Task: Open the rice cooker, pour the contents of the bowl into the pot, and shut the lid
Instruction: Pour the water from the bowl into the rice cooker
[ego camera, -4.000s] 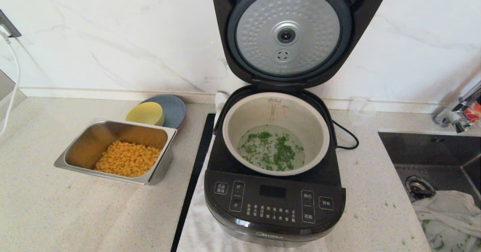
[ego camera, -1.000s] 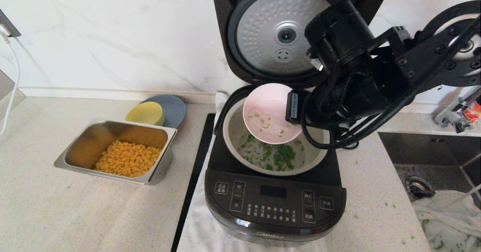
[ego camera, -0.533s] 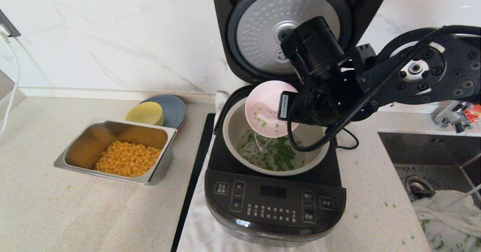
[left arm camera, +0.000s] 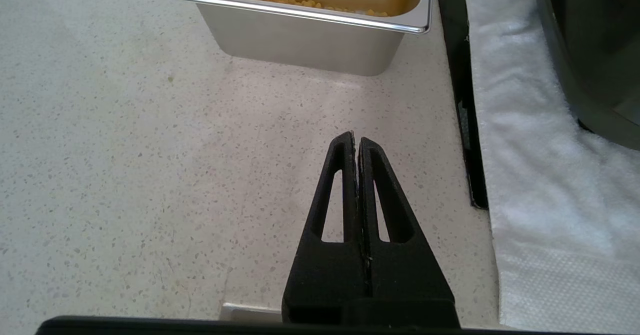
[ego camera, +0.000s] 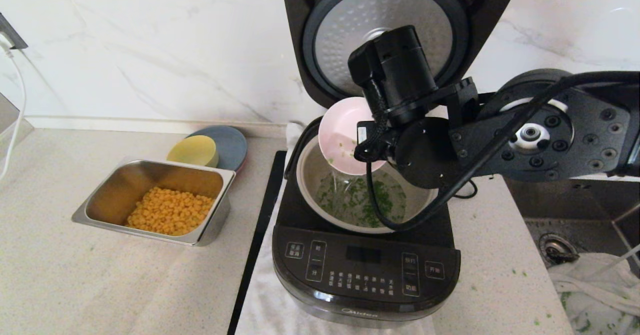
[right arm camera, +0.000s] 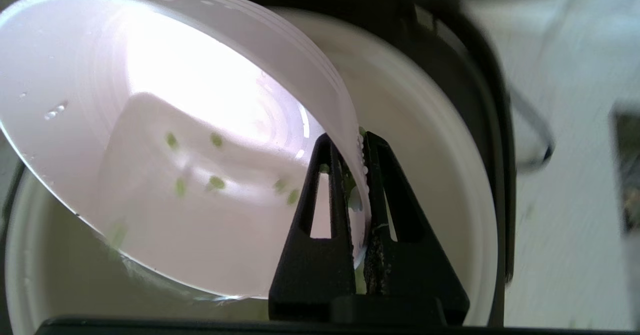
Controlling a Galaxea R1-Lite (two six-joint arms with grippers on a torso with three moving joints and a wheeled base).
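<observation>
Above the open pot (ego camera: 420, 195) of the rice cooker (ego camera: 365, 270), the right tool (right arm camera: 354, 175) is clamped on the rim of the bowl (ego camera: 342, 125), with 1 finger inside the rim and 1 outside. The bowl is tipped steeply toward the pot, and a few green herb bits cling to its wet inner wall. Water with chopped green herbs (ego camera: 380, 202) lies in the bottom of the pot. The lid (ego camera: 325, 40) stands upright behind the pot, its dimpled silver disc facing forward. The left tool (left arm camera: 358, 147) hovers low over the table (ego camera: 75, 285) with its fingers pressed together, holding nothing, near the steel tray (ego camera: 150, 167) of corn (ego camera: 170, 215). Behind the tray, a yellow bowl (ego camera: 192, 150) rests on a blue plate (ego camera: 232, 145).
</observation>
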